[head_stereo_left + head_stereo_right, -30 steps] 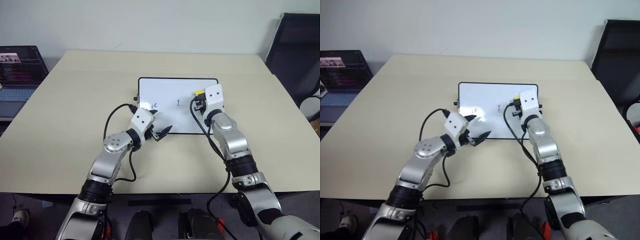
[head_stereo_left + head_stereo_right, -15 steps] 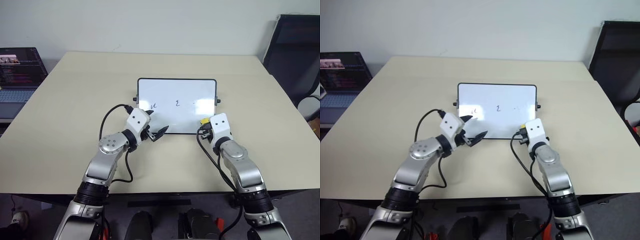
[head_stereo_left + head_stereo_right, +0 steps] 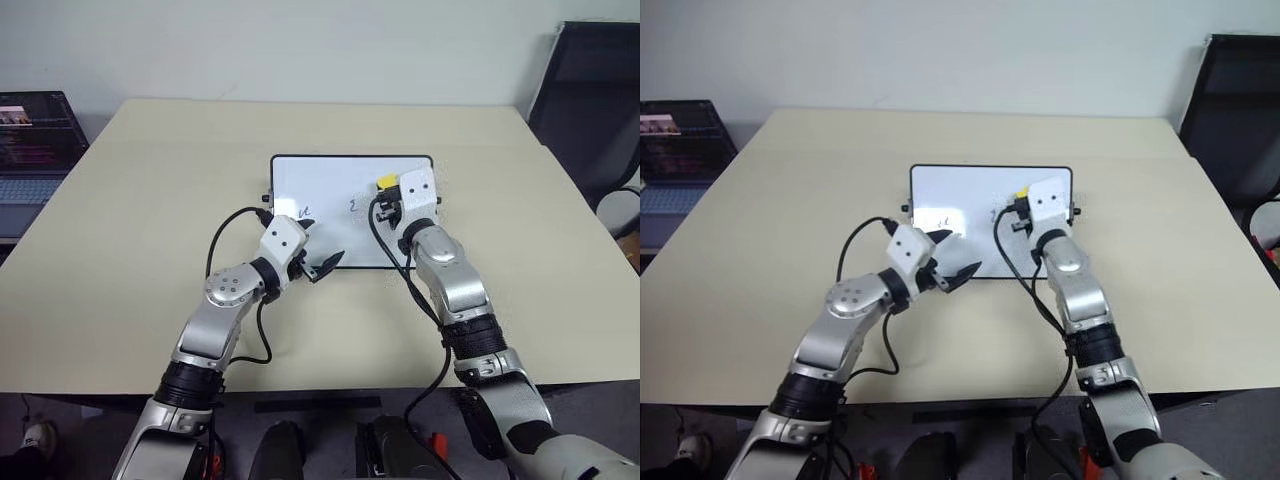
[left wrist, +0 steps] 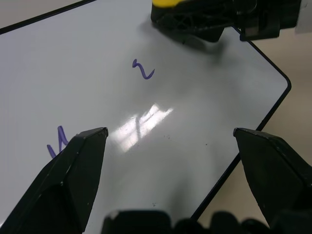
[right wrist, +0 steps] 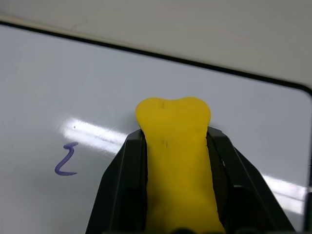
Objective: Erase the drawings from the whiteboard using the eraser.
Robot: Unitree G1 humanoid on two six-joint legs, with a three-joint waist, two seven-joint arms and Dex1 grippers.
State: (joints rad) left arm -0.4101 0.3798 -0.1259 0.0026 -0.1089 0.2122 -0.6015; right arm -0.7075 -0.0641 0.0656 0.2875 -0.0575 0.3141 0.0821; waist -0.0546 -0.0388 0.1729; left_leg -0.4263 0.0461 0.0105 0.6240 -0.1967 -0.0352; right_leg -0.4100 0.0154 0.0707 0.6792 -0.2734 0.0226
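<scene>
— Left arm? 
— Bent inward, left tool (image 3: 318, 258) level, fingers (image 4: 73, 165) spread wide, empty.

— Right arm? 
— Stretched forward, right tool (image 3: 392, 192) level, fingers (image 5: 122, 185) clamped on a yellow block.

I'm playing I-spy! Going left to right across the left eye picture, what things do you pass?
Laptop → left claw → purple squiggle → yellow eraser in the right claw → black chair.
</scene>
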